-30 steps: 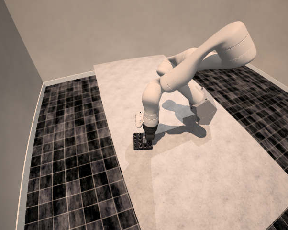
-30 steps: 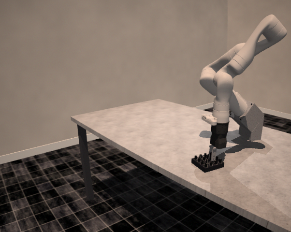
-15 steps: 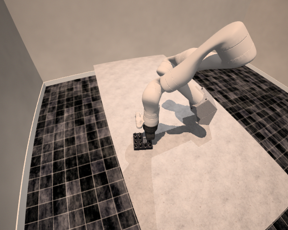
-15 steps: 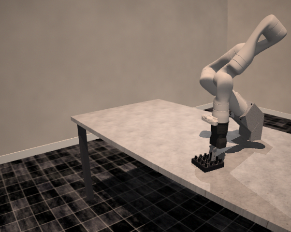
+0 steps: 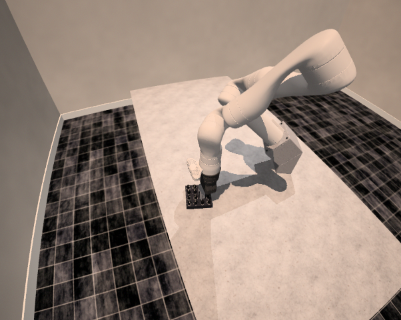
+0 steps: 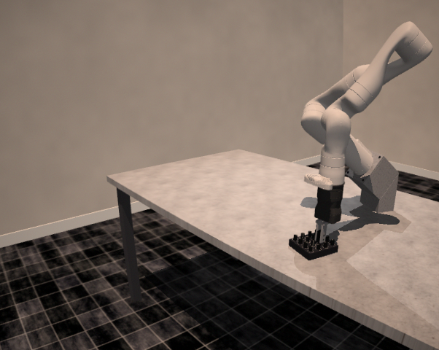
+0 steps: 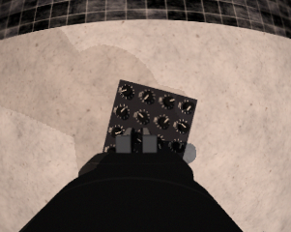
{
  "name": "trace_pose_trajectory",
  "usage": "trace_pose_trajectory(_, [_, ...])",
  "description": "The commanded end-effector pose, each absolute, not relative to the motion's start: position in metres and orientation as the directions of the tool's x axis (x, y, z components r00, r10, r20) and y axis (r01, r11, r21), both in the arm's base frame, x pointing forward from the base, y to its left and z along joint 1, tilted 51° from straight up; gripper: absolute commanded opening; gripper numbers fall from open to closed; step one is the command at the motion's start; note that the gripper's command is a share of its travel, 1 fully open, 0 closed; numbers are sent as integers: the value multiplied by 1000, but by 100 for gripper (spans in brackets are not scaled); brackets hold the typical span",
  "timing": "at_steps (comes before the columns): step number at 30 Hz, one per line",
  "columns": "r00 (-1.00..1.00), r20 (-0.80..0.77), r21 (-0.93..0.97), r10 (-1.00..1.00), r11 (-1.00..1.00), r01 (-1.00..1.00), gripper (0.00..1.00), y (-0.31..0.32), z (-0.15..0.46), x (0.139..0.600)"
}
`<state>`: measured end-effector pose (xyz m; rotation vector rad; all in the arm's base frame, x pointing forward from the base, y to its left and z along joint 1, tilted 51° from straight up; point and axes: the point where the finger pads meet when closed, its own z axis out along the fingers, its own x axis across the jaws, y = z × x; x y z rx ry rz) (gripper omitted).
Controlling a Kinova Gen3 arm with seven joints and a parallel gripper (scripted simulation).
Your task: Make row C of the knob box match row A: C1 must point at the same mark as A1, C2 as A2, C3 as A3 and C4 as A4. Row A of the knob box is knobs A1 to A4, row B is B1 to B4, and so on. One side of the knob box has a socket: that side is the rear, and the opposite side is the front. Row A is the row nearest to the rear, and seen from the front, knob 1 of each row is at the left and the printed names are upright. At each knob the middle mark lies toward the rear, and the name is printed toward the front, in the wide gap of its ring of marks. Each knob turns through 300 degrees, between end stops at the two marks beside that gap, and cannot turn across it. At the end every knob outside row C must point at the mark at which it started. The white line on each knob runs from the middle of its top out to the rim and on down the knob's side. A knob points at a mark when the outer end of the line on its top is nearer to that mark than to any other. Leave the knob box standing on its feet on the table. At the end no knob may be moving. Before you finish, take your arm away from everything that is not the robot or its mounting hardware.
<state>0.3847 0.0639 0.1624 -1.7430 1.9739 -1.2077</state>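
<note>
The black knob box [image 5: 198, 207] [image 6: 310, 255] [image 7: 136, 88] stands on its feet on the table, near one long edge. Its knobs have white lines and rings of marks. In the wrist view it looks turned a little clockwise. My gripper [image 5: 204, 197] [image 6: 320, 235] [image 7: 137, 136] reaches straight down onto the box. Its two grey fingers are shut on a knob [image 7: 136, 138] that is second from the left in the third row from the box's far edge in the wrist view. The gripper body hides the nearest part of the box, and the held knob's line is hidden.
The arm's grey base block [image 5: 287, 155] [image 6: 382, 185] stands on the table behind the box. The table edge [image 6: 249, 259] runs close to the box, with the tiled floor below it. A small grey round patch of shadow shows on the table at the box's near right corner.
</note>
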Motion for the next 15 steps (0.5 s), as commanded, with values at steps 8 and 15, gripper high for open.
trace_pose_trajectory(8, [-124, 449, -635, -885, -218, -741, 30, 61, 162, 384])
trace_pose_trajectory(15, [12, 554, -546, -832, -374, -750, 30, 62, 163, 384])
